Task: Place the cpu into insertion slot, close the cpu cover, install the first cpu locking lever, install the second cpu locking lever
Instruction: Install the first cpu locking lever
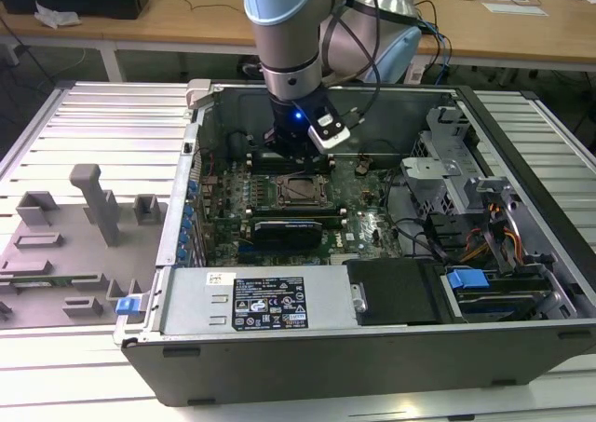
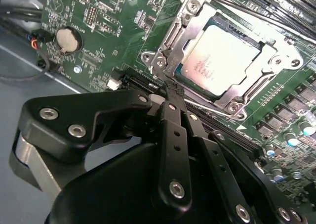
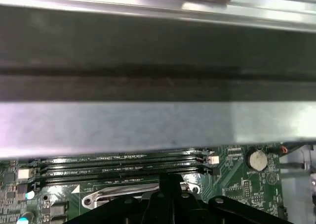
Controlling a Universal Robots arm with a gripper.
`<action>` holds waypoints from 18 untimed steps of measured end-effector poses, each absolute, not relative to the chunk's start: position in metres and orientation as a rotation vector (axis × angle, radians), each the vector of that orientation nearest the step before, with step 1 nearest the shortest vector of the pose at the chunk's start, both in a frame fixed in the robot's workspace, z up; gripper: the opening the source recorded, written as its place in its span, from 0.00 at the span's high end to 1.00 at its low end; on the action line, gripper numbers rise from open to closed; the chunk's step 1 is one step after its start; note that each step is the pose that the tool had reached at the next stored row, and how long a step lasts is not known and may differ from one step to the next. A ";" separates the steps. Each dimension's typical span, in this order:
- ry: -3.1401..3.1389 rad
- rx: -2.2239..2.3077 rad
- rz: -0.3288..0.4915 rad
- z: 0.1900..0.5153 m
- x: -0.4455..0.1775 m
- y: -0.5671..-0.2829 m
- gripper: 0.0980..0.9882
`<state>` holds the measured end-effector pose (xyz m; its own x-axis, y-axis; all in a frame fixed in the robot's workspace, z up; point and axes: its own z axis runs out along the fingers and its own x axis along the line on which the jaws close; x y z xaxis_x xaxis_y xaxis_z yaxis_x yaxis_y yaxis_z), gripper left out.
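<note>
The cpu (image 2: 221, 56), a silver-grey square chip, lies flat in the insertion slot (image 1: 303, 191) on the green board. The cpu cover (image 2: 279, 61), a thin silver frame, lies down around it, with the chip showing through its window. My gripper (image 2: 171, 88) is shut, its black fingers pressed together, with the tips right at one corner of the socket frame. They hold nothing. In the exterior view the gripper (image 1: 296, 152) hangs low inside the case, just behind the socket. The first wrist view has the gripper (image 3: 170, 178) over a silver socket edge (image 3: 123, 194).
The open computer case (image 1: 391, 347) walls in the board on all sides. Long black memory slots (image 3: 118, 165) and a coin battery (image 2: 67, 40) lie near the socket. A drive cage (image 1: 447, 152) and cables (image 1: 484, 236) fill the exterior view's right. A grey fixture (image 1: 88, 217) stands outside the case.
</note>
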<state>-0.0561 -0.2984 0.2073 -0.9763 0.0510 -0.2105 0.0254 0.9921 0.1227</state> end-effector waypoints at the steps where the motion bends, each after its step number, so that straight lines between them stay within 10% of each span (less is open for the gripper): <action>1: 2.920 0.073 0.174 0.206 -0.056 -0.297 0.99; 18: 2.913 0.165 0.187 0.214 -0.058 -0.284 0.99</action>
<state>-0.0585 -0.2836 0.2144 -0.9700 0.1252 -0.2085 0.0975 0.9856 0.1381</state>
